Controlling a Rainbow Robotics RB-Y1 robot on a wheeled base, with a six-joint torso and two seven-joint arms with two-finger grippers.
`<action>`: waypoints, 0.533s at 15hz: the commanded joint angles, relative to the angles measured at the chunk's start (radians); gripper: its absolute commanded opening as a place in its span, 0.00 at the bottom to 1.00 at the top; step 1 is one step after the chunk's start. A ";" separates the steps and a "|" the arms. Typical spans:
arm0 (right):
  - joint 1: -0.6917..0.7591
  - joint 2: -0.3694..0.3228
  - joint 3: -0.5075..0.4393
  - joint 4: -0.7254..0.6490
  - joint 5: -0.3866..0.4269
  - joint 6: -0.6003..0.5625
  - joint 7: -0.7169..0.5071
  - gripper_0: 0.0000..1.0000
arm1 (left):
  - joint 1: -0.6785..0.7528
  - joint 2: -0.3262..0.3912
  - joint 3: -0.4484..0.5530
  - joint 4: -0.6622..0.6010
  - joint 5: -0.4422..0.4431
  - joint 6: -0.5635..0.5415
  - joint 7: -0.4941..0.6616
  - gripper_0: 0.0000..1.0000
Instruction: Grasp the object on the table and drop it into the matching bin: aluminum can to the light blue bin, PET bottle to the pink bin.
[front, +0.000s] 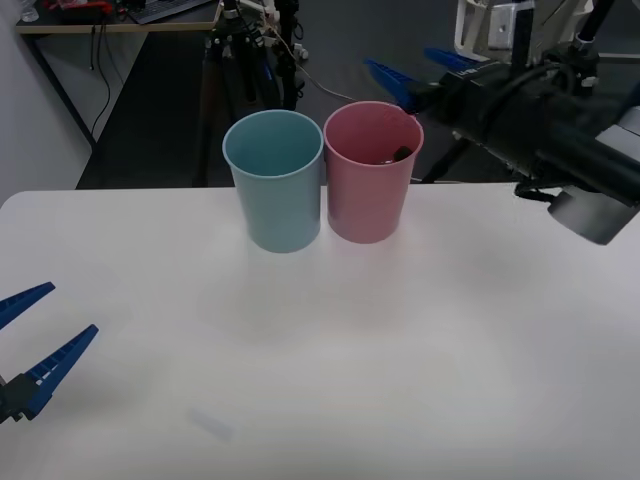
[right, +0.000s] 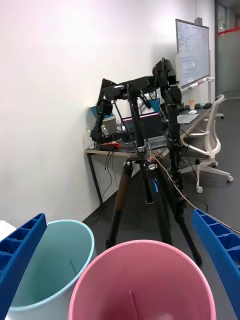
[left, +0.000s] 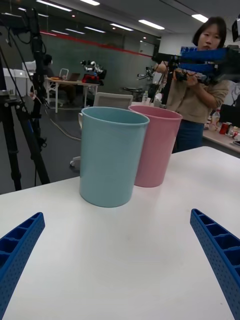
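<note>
From the front, the right gripper (front: 415, 68) hangs above the far rim of the pink bin (front: 368, 195), its blue fingers spread apart and holding nothing; a dark shape low inside that bin, against its right inner wall, appears to be the PET bottle (front: 397, 155), though little of it can be made out. The right wrist view looks across the pink bin's (right: 145, 280) mouth from just above, with the two blue fingers (right: 20, 250) wide at either side, and the inside it shows is bare pink wall, the bottom being cut off. Beside it sits the light blue bin (right: 55, 270), and beyond both stands a black tripod (right: 145, 200) on the dark floor, with a desk (right: 120, 150) against the white wall. The left gripper (front: 30, 350) waits well above the near left part of the table (front: 320, 350), fingers parted and empty. Its wrist view takes in the light blue bin (left: 110, 155) and the pink bin (left: 155, 145) side by side, touching or nearly so, on the white table (left: 125, 240), with the right gripper (left: 205, 55) raised above the pink one. A small pale smudge (front: 212, 424) lies on the table's near edge.
</note>
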 joint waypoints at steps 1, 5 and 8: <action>0.098 -0.057 -0.053 -0.085 -0.003 -0.050 0.012 1.00 | 0.000 0.000 0.000 0.000 0.000 0.000 0.000 1.00; 0.271 -0.126 -0.159 -0.165 0.006 -0.156 0.023 1.00 | 0.000 0.000 0.000 0.000 0.000 0.000 0.000 1.00; 0.409 -0.160 -0.237 -0.198 0.040 -0.240 0.034 1.00 | 0.000 0.000 0.000 0.000 0.000 0.000 0.000 1.00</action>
